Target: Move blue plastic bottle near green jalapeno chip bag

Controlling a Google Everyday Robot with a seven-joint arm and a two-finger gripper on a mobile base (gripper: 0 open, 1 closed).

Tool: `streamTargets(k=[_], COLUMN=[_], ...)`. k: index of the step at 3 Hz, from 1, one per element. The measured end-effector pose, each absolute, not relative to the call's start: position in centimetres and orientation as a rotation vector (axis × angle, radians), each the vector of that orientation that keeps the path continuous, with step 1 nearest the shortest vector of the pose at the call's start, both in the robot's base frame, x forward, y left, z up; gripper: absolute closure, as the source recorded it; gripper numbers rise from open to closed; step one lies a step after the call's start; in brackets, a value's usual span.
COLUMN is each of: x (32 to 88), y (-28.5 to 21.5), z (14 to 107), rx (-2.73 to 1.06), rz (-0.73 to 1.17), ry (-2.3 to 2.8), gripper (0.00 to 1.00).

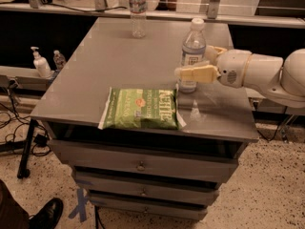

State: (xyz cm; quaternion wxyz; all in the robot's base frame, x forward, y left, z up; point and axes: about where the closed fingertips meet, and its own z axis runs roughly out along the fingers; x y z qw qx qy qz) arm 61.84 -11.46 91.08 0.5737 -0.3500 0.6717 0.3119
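The blue plastic bottle [192,49] stands upright on the grey table [114,56], right of centre. Its base is just past the right end of the green jalapeno chip bag [141,109], which lies flat near the front edge. My gripper [192,62] reaches in from the right. Its jaws straddle the bottle's lower half. The near finger [198,73] crosses in front of the bottle with a small gap to it, and the far finger shows behind it. The gripper looks open around the bottle.
A shorter clear bottle [138,9] stands at the table's back edge. A soap dispenser [40,63] and a small bottle [59,59] sit on a low shelf to the left. Drawers [140,165] are under the tabletop. A shoe [45,214] is at the bottom left.
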Motion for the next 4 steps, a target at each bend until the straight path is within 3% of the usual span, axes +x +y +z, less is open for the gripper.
streamTargets(k=[2, 4], x=[61.8, 61.8], y=[-14.5, -26.2], z=[91.7, 96.2], rx=[-0.814, -0.791], rz=[0.635, 0.357], ry=[1.574, 1.543], gripper=[0.0, 0.0])
